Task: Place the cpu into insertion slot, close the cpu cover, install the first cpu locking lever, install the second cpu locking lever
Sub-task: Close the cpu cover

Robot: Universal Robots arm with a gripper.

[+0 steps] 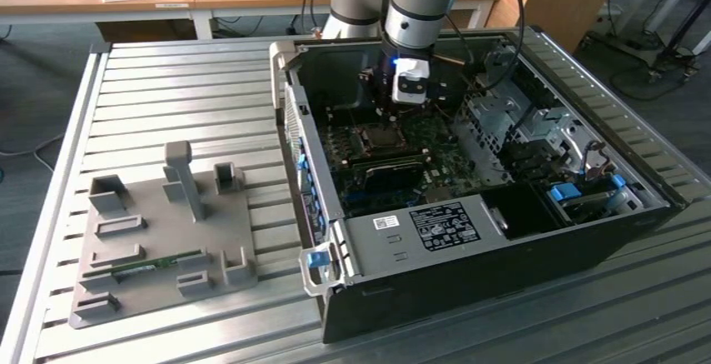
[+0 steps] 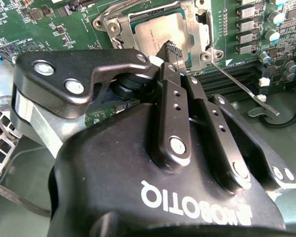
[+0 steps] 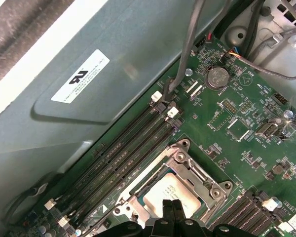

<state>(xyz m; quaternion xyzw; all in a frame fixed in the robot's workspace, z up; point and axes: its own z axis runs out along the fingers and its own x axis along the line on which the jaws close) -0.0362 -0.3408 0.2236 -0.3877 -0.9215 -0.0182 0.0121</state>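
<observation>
Black knuckles of my gripper (image 2: 171,52) crowd the second wrist view, fingers drawn tight together with nothing between them; the tips hang over the cpu (image 2: 155,32), and I cannot tell whether they touch its silvery top. That cpu lies seated in the socket, with the cpu cover (image 2: 119,19) flat down around it. Just beside the cpu cover, a thin wire locking lever (image 2: 241,85) slants free across the memory slots (image 2: 237,74). In the first wrist view, beyond those slots from the cpu cover, stands the grey case wall (image 3: 113,59) with a white label (image 3: 79,76); a dark cable (image 3: 188,44) drops to the motherboard (image 3: 237,148) there; a coin battery (image 3: 218,77) sits well apart from the cpu cover. In the exterior view, the computer case (image 1: 444,256) rests on the slatted worktop (image 1: 166,89); a grey fixture plate (image 1: 156,239) lies outside it, far from the cpu cover.
</observation>
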